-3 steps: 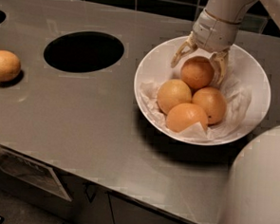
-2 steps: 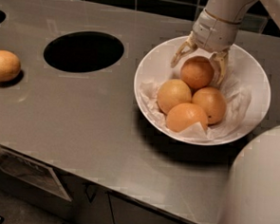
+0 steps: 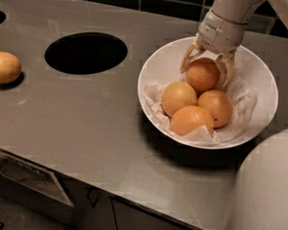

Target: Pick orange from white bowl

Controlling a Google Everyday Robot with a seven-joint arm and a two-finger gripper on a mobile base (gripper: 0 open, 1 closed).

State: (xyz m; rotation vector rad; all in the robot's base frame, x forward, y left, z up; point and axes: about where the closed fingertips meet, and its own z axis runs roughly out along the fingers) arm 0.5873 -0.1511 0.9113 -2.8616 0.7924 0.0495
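Note:
The white bowl (image 3: 159, 64) stands on the grey counter at the right and is lined with white paper. It holds several oranges. My gripper (image 3: 207, 66) reaches down into the back of the bowl. Its two fingers sit close against the left and right sides of the rear orange (image 3: 202, 76), which has deep orange skin, and are closing on it. That orange rests against the three others: a paler one at the left (image 3: 179, 98), one at the right (image 3: 215, 106) and one at the front (image 3: 191, 120).
A dark round hole (image 3: 85, 52) is cut in the counter left of the bowl. A yellowish fruit (image 3: 4, 67) lies at the far left edge. My white body (image 3: 266, 193) fills the lower right corner. Dark tiles run along the back.

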